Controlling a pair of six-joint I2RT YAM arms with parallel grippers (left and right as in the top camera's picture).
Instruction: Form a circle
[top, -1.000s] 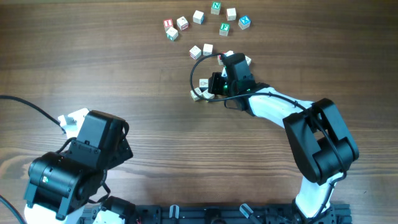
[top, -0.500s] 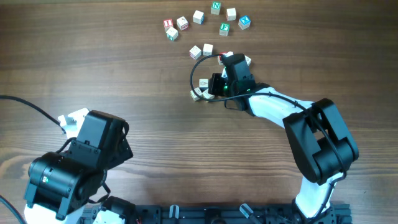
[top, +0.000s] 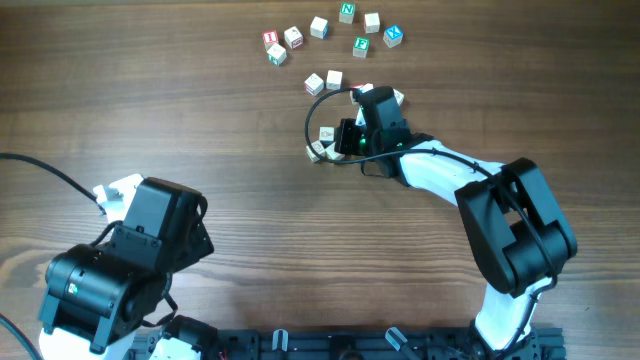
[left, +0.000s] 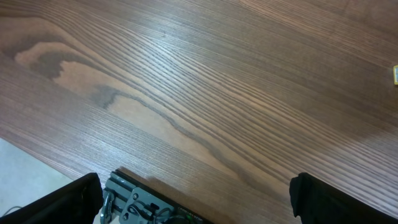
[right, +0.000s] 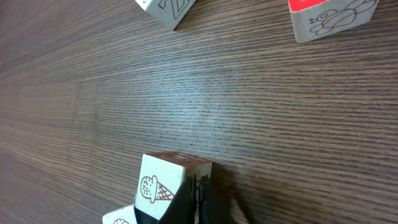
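My right pincer (right: 198, 199), closed and gripping nothing, touches one cube (right: 166, 185); over a dozen more cubes (top: 346, 12) lie scattered beyond it on the desk (top: 200, 110). My left pincer (left: 193, 202) is open.

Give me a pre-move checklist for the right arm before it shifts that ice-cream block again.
1. Right gripper shut: ok, the fingers are pressed together with no gap.
2. Contact with the ice-cream block: ok, the closed fingertips sit against its right edge; it is being nudged, not held.
3. Second block just below and left of it: cannot tell whether it touches; only a corner shows.
4. Ring formed: not ok, the blocks at the top make a loose arc and others lie scattered by the gripper.
5. Path ahead on the table: ok, bare wood up to the red-topped block.
6. Left gripper out of the way: ok, open over bare wood.
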